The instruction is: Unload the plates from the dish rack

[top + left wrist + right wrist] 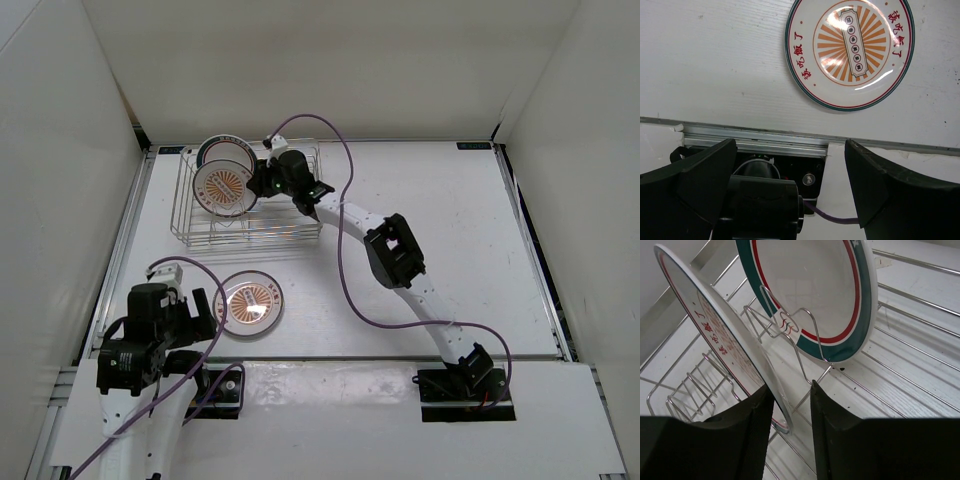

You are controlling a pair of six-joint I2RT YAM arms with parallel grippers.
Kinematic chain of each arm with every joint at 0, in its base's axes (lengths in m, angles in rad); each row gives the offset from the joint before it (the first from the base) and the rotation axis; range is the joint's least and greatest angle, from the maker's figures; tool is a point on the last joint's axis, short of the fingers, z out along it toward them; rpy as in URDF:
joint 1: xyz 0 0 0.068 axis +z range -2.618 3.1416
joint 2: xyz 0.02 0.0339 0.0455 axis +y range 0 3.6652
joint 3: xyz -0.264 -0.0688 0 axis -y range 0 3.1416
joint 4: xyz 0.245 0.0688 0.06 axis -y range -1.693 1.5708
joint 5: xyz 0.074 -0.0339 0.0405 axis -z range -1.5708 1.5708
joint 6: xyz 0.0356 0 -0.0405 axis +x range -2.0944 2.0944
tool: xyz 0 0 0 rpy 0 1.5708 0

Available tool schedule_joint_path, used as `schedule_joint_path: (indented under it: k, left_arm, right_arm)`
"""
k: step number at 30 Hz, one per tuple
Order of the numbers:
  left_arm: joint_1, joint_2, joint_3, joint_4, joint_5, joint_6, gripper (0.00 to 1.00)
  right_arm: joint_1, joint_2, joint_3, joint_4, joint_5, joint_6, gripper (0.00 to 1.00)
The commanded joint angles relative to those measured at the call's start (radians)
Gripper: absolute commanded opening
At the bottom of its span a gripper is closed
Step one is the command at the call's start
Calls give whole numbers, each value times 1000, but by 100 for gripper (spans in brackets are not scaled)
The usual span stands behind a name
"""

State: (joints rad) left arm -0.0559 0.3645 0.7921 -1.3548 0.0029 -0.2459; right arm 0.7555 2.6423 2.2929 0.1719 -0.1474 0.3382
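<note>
While the right pincer [791,390] is straddling its rim, jaws narrowly apart, the sunburst plate [715,340] is standing upright in the dish rack [290,225], edge-on between them; the left pincer [790,145] is idling, spread wide.

Three plates were in sight. Two carried orange sunburst centres: the racked sunburst plate [222,187], standing upright, and the flat sunburst plate [248,304] near the table's [450,200] near left edge. One teal-rimmed plate [810,290] stood racked too. A single dish rack [300,228] sat by the far left corner; its upright tines probably overlapped too much to count surely.
</note>
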Motion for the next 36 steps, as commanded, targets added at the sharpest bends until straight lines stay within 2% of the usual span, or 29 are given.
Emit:
schedule_joint_path:
  k: [1,9,11,15,21,26,30,36]
  left_arm:
    - [-5,-9,1,-141,-26,-10,100]
    - [-5,-16,1,-150,-69,-38,100]
    - [-5,-19,-4,-148,-76,-43,100]
    - [-5,-32,-16,-138,-86,-50,100]
    - [-4,-68,-28,-130,-119,-72,100]
    - [-4,-173,-62,-125,-116,-81,100]
    - [-5,-219,-65,-125,-115,-78,100]
    - [-5,-297,-83,-115,-107,-79,100]
  right_arm:
    - [27,-7,40,70,72,16,35]
    - [30,-11,37,66,120,13,20]
    - [30,-44,27,64,143,13,11]
    - [27,-84,7,78,198,10,4]
    - [19,-143,10,81,232,10,0]
    - [19,-214,-42,78,210,16,0]
    - [13,-223,-62,67,158,18,0]
    - [16,-225,-70,72,158,16,0]
